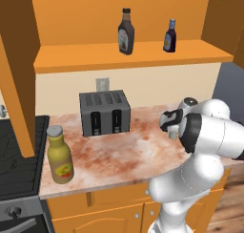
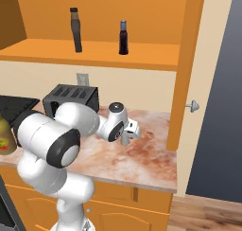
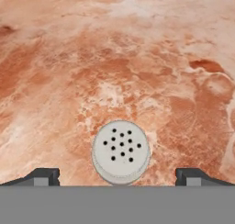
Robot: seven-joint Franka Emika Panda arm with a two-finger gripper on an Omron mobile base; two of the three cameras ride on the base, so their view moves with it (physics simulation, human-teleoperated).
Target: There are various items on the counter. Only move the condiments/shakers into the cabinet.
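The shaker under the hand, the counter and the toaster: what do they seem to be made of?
The shaker looks like matte pale grey plastic or metal; its flat top has small dark holes. The counter looks like polished stone, mottled reddish-brown and cream with veins. The toaster looks like dark grey brushed metal, though being rendered, plastic is possible.

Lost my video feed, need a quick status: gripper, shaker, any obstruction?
Gripper open, poised above shaker on counter. Brown squeeze bottle and blue-purple bottle on cabinet shelf. Nothing near shaker.
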